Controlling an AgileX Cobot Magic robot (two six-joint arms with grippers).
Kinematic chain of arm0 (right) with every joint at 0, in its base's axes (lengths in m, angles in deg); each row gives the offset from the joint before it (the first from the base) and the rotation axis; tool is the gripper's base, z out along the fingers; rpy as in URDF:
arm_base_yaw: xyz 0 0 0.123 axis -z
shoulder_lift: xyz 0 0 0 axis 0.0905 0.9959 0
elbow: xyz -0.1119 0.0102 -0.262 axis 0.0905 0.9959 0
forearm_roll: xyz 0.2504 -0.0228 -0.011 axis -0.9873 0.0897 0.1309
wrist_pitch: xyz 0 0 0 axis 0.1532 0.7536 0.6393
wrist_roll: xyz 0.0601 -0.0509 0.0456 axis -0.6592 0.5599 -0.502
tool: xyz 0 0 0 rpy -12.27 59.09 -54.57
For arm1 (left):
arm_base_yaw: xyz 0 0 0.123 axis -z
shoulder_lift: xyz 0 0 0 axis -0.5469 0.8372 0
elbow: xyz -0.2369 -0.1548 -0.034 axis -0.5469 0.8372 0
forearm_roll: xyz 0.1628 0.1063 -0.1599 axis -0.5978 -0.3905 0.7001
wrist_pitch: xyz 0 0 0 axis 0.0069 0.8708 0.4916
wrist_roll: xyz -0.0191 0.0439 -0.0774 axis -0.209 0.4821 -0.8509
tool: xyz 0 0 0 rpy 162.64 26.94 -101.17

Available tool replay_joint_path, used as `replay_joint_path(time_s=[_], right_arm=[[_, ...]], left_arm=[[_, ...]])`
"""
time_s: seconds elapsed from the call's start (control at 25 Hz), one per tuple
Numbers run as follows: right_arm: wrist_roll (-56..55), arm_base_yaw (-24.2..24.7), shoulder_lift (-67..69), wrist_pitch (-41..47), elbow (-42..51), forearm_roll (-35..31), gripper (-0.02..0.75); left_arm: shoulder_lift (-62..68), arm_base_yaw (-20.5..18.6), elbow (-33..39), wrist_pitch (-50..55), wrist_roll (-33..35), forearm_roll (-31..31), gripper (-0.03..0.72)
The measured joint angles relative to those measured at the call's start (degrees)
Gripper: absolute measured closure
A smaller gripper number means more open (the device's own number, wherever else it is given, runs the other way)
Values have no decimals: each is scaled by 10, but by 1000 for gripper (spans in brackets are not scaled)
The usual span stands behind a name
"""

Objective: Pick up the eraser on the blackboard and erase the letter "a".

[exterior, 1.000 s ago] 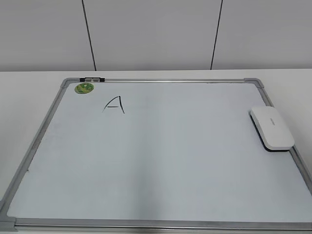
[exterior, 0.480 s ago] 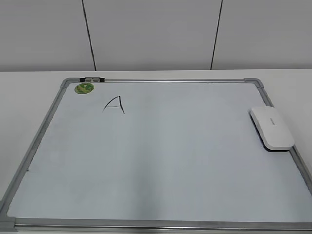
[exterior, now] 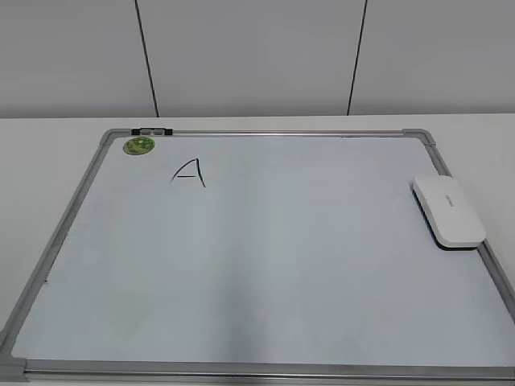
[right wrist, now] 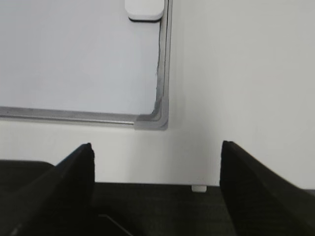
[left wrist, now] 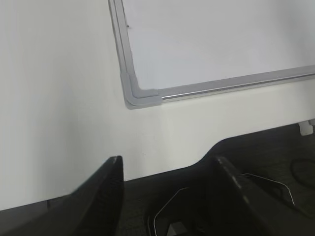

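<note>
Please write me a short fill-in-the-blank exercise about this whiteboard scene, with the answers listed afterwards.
1. The eraser lies at the board's ____ edge.
2. The round sticker is coloured ____.
3. The marker letter sits nearest the board's far-____ corner.
4. Both grippers have their jaws ____.

Answers: right; green; left; open

Even, bright diffuse light; soft sheen on whiteboard (exterior: 265,265); wrist views dimmer, near claw fingers (right wrist: 74,191) blurred.
</note>
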Motion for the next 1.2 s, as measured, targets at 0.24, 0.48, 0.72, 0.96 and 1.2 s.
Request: replay_joint_path(time_s=[0.24,0.48,0.72,0.96,1.2], right_arm=[[-1,0,-24,-30,45,5,150],[-1,0,-24,-47,80,5,150],[-2,0,-24,-53,80,5,150],[-2,0,-24,-53,80,4,151],[-2,0,-24,-53,80,4,150]], left_arm=[[-2,0,6,-25,0,-1,279],[-2,0,21,-58,0,-18,279],[-2,0,23,-65,0,-33,279],[-2,0,23,-65,-21,-54,279],[-2,0,23,-66,-28,-64,279]])
